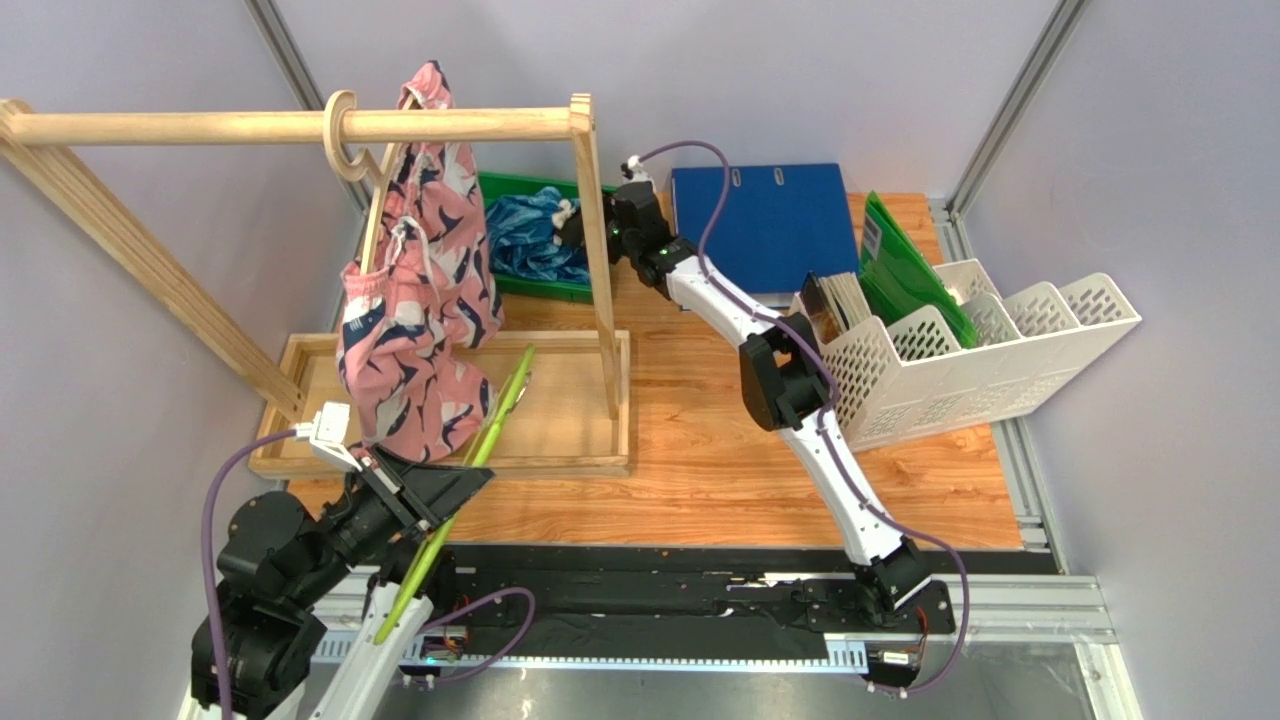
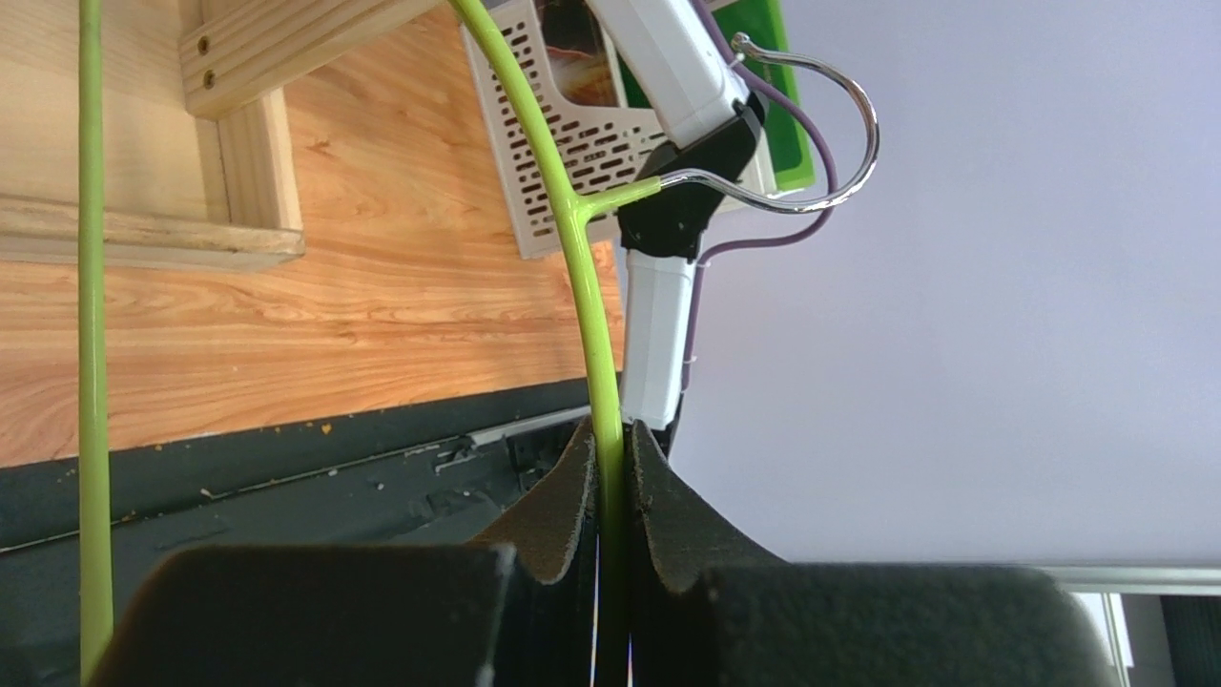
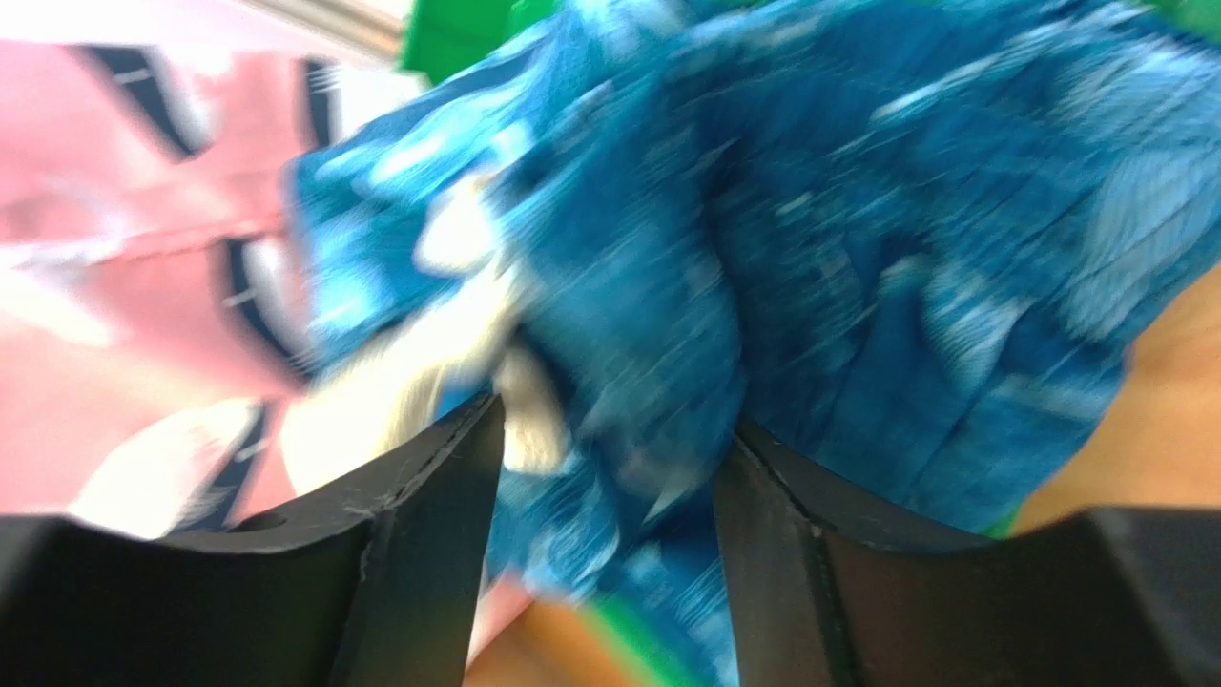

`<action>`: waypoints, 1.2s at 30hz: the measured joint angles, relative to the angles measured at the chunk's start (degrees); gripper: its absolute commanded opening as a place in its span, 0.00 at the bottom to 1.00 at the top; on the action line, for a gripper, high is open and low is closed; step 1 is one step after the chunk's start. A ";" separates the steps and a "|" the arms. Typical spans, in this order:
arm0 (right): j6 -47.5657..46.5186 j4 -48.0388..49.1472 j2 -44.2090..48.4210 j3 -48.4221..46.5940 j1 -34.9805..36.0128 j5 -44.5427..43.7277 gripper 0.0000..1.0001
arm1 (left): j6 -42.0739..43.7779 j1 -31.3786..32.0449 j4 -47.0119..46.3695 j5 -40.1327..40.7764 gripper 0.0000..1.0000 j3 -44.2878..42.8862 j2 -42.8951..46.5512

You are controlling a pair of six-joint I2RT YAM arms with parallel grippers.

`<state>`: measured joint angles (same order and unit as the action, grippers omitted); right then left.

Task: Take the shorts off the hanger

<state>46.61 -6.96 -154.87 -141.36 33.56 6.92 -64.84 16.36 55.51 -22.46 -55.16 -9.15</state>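
Pale lilac walls enclose our wooden desk point(image 1: 721, 450), where a wooden rack point(image 1: 301, 128) carries the pink shorts point(image 1: 413, 330) on a wooden hanger point(image 1: 343, 135). We see the blue shorts point(image 1: 526, 240) bunched in a green bin point(image 1: 504, 185) at the back, right at our right end effector point(image 3: 616, 430), whose jaws stand apart with blue cloth bulging between them. Our left end effector point(image 2: 609, 458) is clamped tight on a green hanger point(image 2: 599, 344).

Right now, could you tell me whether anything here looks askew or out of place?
The pink shorts hang bunched and lopsided on a wooden hanger, one corner sticking above the rail. The blue shorts lie crumpled in the green bin. The left hand holds a bare green hanger at a slant.
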 measured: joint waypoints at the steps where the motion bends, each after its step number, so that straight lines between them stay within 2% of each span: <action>1: 0.11 -1.40 1.40 0.50 0.02 0.63 0.64 | -0.15 0.00 0.02 0.00 0.00 -0.52 0.00; 4: 0.11 -5.95 7.50 4.46 0.13 2.36 0.70 | -0.55 0.00 0.02 -0.07 0.00 -2.32 0.00; 6: -0.17 -7.82 14.05 10.29 0.13 3.08 0.77 | -0.72 0.00 -0.02 -0.24 0.00 -3.48 0.00; 14: -4.22 -13.38 34.16 27.04 0.15 4.42 0.84 | -2.56 0.00 -1.49 -1.70 0.00 -6.19 -0.85; 16: -5.49 -13.66 39.34 33.70 0.15 4.72 0.84 | -3.34 0.00 -2.69 -2.14 0.00 -6.34 -1.49; 22: -9.57 -15.10 60.04 62.42 0.35 3.08 0.86 | -5.86 0.00 -8.15 -2.75 0.00 -6.56 -5.42; 26: -11.43 -17.33 70.49 73.55 1.27 1.14 0.87 | -7.48 0.00 -11.21 -2.58 0.00 -6.95 -8.07; 30: -11.87 -20.20 79.14 79.62 3.50 -1.36 0.91 | -9.88 0.00 -15.17 -1.86 0.00 -8.85 -11.58; 32: -10.84 -20.83 83.62 82.27 4.22 -2.27 1.00 | -11.02 0.00 -16.85 -0.94 0.00 -11.34 -14.25; 36: -8.68 -21.07 89.39 85.31 4.72 -2.64 1.00 | -12.04 0.00 -19.93 1.84 0.00 -16.13 -18.32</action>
<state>37.93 -28.03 -65.47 -56.05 38.28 4.27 -76.88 16.36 35.57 -20.62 -71.29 -27.46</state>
